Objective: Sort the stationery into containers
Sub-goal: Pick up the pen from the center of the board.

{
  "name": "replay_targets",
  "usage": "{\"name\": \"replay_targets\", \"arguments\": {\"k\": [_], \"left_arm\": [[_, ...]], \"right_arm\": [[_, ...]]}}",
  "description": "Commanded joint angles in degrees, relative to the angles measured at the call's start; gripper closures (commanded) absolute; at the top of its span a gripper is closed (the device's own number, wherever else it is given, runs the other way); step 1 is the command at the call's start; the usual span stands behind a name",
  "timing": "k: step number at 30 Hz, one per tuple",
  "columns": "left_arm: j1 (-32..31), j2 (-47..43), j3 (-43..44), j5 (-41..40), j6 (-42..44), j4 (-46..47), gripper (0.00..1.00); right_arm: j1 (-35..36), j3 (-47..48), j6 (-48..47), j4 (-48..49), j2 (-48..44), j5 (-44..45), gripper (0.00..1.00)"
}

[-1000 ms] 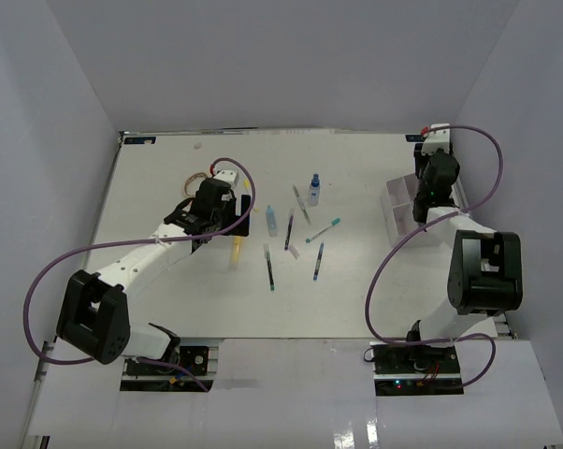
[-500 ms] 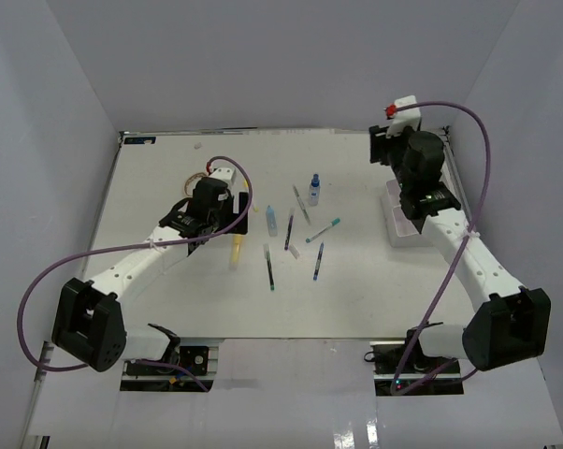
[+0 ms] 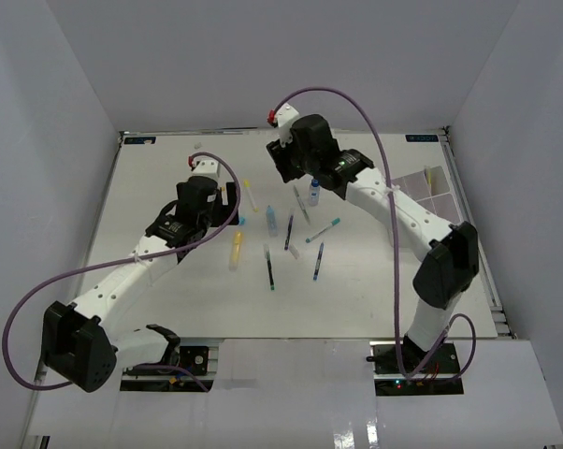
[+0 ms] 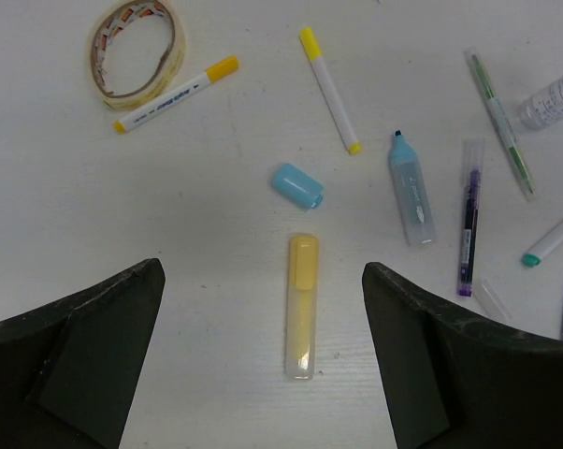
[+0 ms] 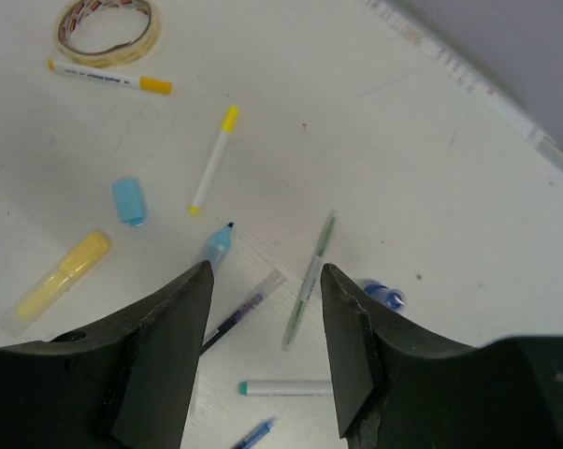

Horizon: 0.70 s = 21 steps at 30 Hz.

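The stationery lies spread on the white table. A yellow tube [image 4: 301, 304] lies between and just ahead of my open, empty left gripper [image 4: 263, 273]. Beyond it are a light-blue eraser [image 4: 296, 185], a yellow-tipped marker [image 4: 328, 89], a blue highlighter [image 4: 411, 187], a purple pen [image 4: 468, 217] and a tan tape loop [image 4: 137, 47]. My right gripper [image 5: 266, 271] is open and empty, high above a green pen [image 5: 311, 276], a small blue bottle [image 5: 382, 295] and a teal-capped pen [image 5: 286, 386]. The white organizer box [image 3: 429, 182] sits at the far right, away from both grippers.
A black pen [image 3: 269, 267] and a blue pen [image 3: 317, 262] lie nearer the front. The right arm [image 3: 394, 201] stretches from the right base across the back of the table. Grey walls close in the table on three sides.
The right arm has swung from the organizer at the right edge leftwards to above the pens at the table's back middle. The left gripper has moved a little farther back.
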Motion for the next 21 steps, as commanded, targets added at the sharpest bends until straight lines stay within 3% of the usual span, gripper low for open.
{"name": "replay_targets", "arguments": {"k": [1,7,11,21], "left_arm": [[0.48,-3.24,-0.25,-6.12,-1.67,1.52,0.02],[0.83,-8.43,-3.15,-9.55,-1.59,5.30,0.02],[1.01,-8.70,-3.59,-8.86,-1.32,6.00,0.02],[1.01,-7.64,-3.33,-6.48,-1.15,5.83,0.02]], "right_arm": [[0.47,7.80,4.76,-7.50,6.87,-0.14,0.44],[0.56,14.76,6.70,-9.44,18.13,0.73,0.46],[0.47,16.78,8.45,-8.91,24.53,5.82,0.47],[-2.60,16.26,13.72,-4.26,31.23,9.27,0.53]]}}
